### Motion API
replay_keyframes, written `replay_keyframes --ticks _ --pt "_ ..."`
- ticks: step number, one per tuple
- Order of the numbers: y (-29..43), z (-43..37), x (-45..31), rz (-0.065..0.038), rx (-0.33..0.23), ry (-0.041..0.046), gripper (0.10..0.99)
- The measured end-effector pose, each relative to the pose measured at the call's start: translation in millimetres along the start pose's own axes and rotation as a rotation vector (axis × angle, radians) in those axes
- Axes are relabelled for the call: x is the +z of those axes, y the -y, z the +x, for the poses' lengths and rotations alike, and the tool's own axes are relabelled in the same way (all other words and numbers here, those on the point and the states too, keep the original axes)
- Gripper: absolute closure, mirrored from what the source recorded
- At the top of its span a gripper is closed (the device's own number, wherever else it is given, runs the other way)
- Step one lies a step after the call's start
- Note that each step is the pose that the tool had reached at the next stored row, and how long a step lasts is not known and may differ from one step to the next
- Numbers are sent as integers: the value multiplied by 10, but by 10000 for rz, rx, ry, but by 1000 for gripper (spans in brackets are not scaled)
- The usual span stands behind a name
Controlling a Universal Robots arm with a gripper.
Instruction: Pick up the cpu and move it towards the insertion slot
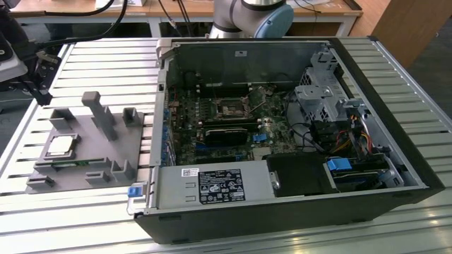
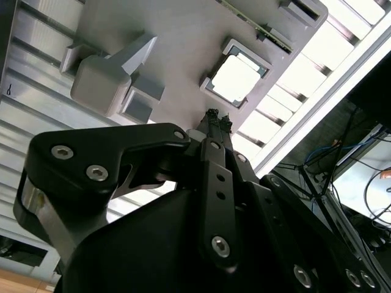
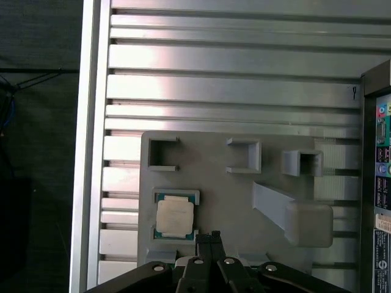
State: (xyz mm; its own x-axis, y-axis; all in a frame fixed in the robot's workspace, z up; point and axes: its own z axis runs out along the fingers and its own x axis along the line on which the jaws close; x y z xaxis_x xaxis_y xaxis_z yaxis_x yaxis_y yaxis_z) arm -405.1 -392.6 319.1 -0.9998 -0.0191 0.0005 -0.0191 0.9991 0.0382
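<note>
Observed from the exterior view's left to its right.

1. The grey fixture [image 1: 106, 153] sits flat on the slatted metal table [image 1: 106, 58], well apart from the machine's interior. Its recesses appear meant to keep each part in a fixed, repeatable position.

2. The cpu [image 1: 62, 144] lies in a square recess near the fixture's far left edge, silvery top upward. The recess walls frame it closely, which I judge keeps it square and exposed to access from above. A thin green strip [image 1: 71, 163] lies in a separate slot just beside it.

3. In the first wrist view the gripper [image 3: 211, 234] hangs above the fixture with its tips just beside the cpu, not over it. The fingers [image 3: 206, 239] are drawn together, a narrow claw with nothing between them. The second wrist view agrees. I judge that the pick has not been made.

4. The computer case [image 1: 395, 121] lies on its side with the panel off, so the board faces upward.

5. The insertion slot [image 1: 231, 108] sits mid-board, a metal frame around a dark centre, with the long black card [image 1: 226, 135] just below it. It is well apart from the cpu. Whether its frame is latched I cannot tell.
</note>
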Motion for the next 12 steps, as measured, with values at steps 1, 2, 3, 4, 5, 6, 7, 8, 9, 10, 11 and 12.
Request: replay_keyframes --ticks 1,2,3,4,5,6,7,8,9,10,11,12 --pt "0 0 4 0 0 0 980" --pt "0 0 7 0 0 0 980" --pt "1 0 10 0 0 0 980" --pt "1 0 14 0 0 0 980" --pt "1 0 18 0 0 0 980" --pt "1 0 23 0 0 0 980" --pt "1 0 28 0 0 0 980" --pt "2 0 34 0 0 0 980" --pt "2 0 40 0 0 0 980" --pt "2 0 46 0 0 0 980" --pt "2 1 50 1 0 -2 980" --pt "4 1 53 1 1 -2 980"
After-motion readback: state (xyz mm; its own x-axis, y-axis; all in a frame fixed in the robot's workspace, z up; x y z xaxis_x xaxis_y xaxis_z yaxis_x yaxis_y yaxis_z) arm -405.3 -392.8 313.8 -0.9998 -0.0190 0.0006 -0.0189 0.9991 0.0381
